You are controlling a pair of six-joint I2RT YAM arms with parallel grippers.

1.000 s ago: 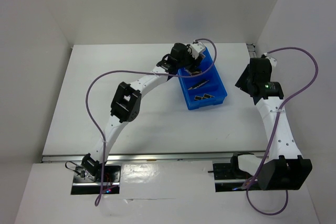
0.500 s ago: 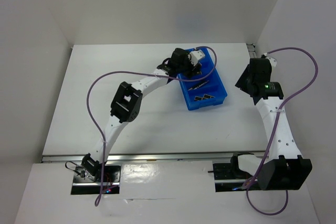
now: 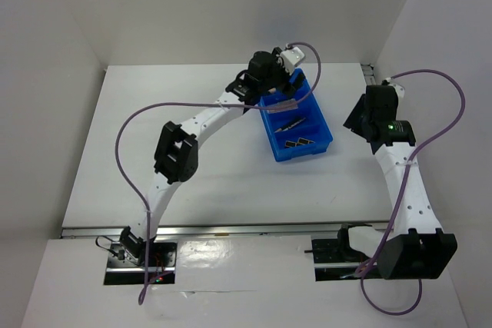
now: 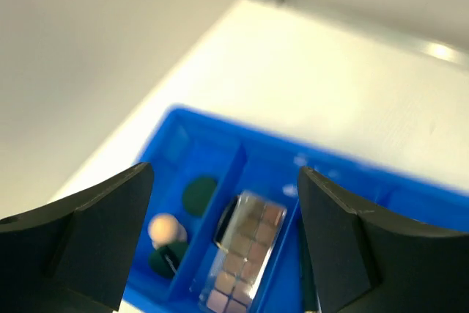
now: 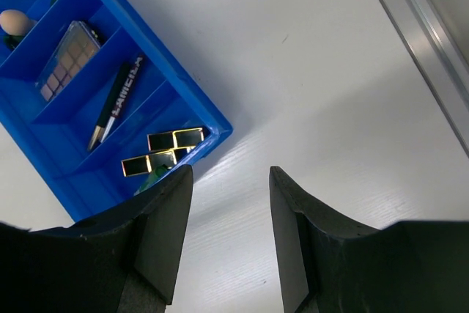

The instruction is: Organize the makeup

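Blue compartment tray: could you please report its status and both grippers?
Left gripper open, empty, above blue compartment tray. Right gripper open, empty, beside it. Brownish rectangular palette, peach sponge, black-and-gold lipstick tubes in compartments. Nothing blocking.

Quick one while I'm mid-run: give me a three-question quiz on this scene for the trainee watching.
1. True or false: the brownish rectangular palette lies in the same compartment of the blue plastic compartment tray as the peach sponge.
2. What is the left hand holding? A) the palette B) nothing, it is open C) the sponge
3. Fill in: ___ black-and-gold lipstick tubes lie side by side in the tray.
Key: 1 false; 2 B; 3 two.
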